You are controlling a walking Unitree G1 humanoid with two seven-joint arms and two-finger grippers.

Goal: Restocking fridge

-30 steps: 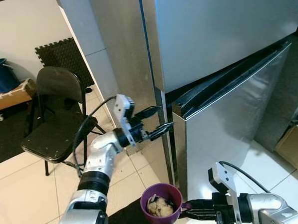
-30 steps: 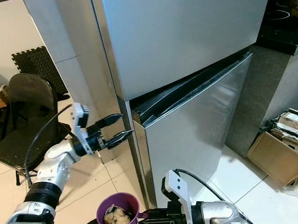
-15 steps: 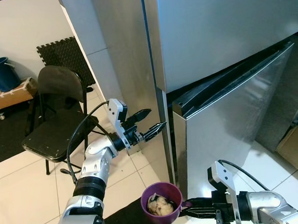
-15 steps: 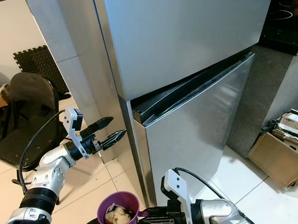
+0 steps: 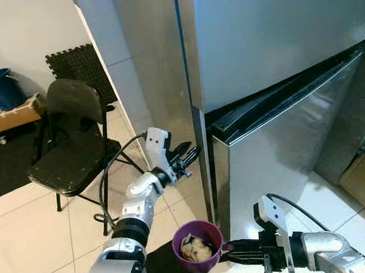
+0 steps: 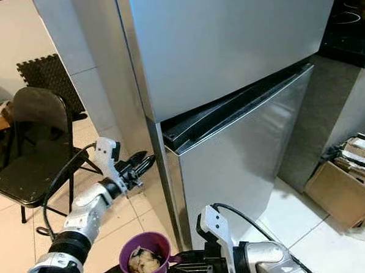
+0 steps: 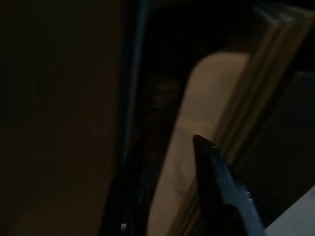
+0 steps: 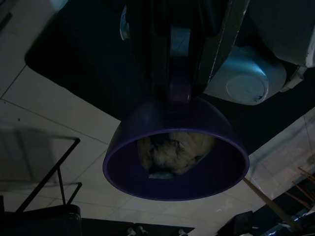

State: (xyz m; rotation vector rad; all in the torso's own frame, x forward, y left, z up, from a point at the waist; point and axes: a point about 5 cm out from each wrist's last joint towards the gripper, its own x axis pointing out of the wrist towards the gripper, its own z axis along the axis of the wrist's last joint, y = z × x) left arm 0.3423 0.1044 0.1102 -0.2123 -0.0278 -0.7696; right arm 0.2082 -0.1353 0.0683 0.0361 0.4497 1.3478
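Tiled kitchen corner beside a pale wall

A black folding metal chair [image 5: 69,142] is set on pale floor tiles [image 5: 29,242]; a dark foam mat [image 5: 78,68], blue bin [image 5: 1,90] and brown cardboard box [image 6: 341,192] are seen around it

A home kitchen: tall stainless-steel two-door fridge [image 5: 270,58], cream tiled floor [image 5: 29,242], black folding metal chair [image 5: 69,139] beside it.

The fridge [image 5: 276,64] is a tall stainless two-door job, lower door [image 5: 282,168] cracked open a bit with a dark gap along its top edge, and a purple cup [image 5: 197,247] holding some pale lumpy food is held upright in the right gripper, low in front of it.
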